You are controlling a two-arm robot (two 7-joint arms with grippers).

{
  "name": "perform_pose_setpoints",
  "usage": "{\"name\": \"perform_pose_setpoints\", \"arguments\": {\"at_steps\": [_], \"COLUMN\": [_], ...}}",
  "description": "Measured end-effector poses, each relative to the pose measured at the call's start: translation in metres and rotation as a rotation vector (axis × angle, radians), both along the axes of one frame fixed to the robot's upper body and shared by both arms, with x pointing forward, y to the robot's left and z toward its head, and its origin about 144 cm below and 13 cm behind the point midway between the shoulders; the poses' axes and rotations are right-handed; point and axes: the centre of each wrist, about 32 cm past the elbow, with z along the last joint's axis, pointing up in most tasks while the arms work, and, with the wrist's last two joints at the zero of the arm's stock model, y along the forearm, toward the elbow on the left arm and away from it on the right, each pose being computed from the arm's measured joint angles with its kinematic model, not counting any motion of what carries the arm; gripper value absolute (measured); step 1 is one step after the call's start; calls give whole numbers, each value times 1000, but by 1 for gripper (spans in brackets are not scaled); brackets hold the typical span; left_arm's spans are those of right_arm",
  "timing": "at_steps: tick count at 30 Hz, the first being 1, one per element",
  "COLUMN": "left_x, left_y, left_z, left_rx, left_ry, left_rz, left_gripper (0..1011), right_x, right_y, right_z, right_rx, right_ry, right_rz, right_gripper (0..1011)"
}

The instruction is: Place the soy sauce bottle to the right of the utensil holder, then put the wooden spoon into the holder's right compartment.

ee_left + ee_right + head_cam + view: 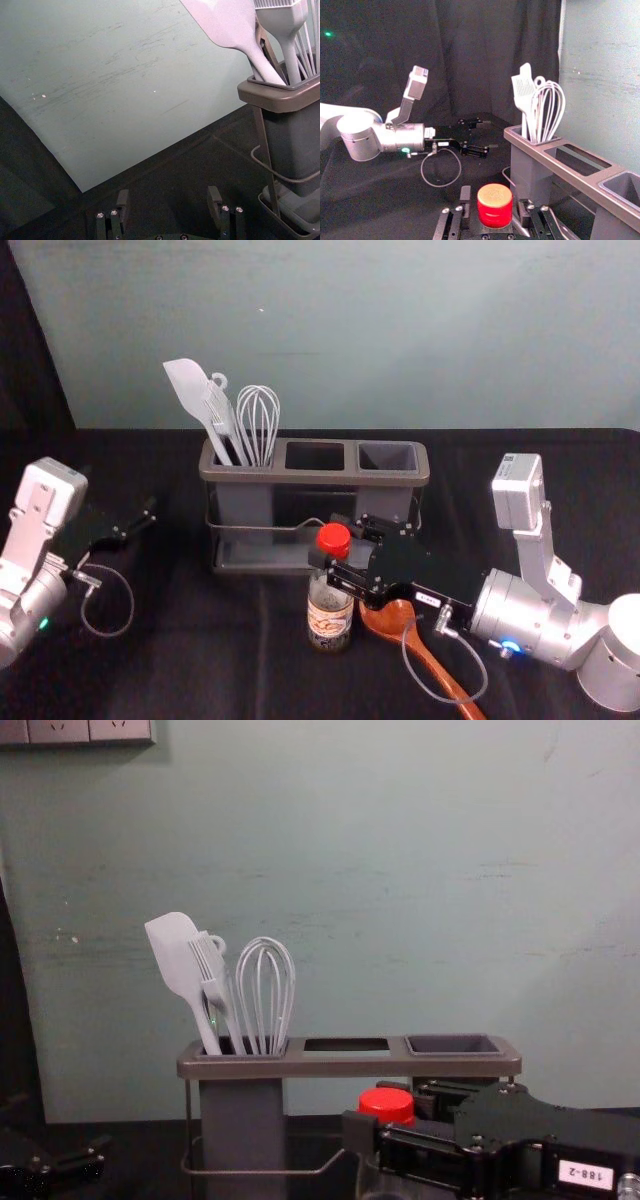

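Note:
In the head view, my right gripper (330,543) is closing on the soy sauce bottle (330,612) near its red cap, in front of the utensil holder (315,477). The bottle is upright; whether its base touches the table I cannot tell. The right wrist view has the red cap (495,206) between the fingers of my right gripper (494,205). Beside the bottle, the wooden spoon (388,620) lies with its bowl partly under the right gripper. My left gripper (135,525) is parked at the left; in its wrist view that gripper (168,202) is open and holds nothing.
A spatula (190,390), a brush and a whisk (258,420) stand in the holder's left compartment. Its middle opening (315,456) and right compartment (388,457) hold nothing visible. The wall (400,330) rises behind the black-covered table (200,660).

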Motion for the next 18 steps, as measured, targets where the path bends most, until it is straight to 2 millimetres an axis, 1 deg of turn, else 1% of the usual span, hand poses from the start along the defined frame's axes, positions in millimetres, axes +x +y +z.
{"name": "perform_pose_setpoints", "arguments": {"at_steps": [1, 2, 5, 6, 18], "left_x": [0, 0, 0, 0, 0], "left_y": [0, 0, 0, 0, 0], "left_z": [0, 0, 0, 0, 0], "left_rx": [0, 0, 0, 0, 0], "left_ry": [0, 0, 0, 0, 0], "left_rz": [0, 0, 0, 0, 0], "left_gripper": [1011, 1011, 1011, 1011, 1012], "right_x": [0, 0, 0, 0, 0], "right_y": [0, 0, 0, 0, 0], "right_z": [0, 0, 0, 0, 0], "right_rx": [0, 0, 0, 0, 1], "right_ry": [0, 0, 0, 0, -1], "right_rz": [0, 0, 0, 0, 0], "right_gripper": [557, 494, 433, 384, 380]}}
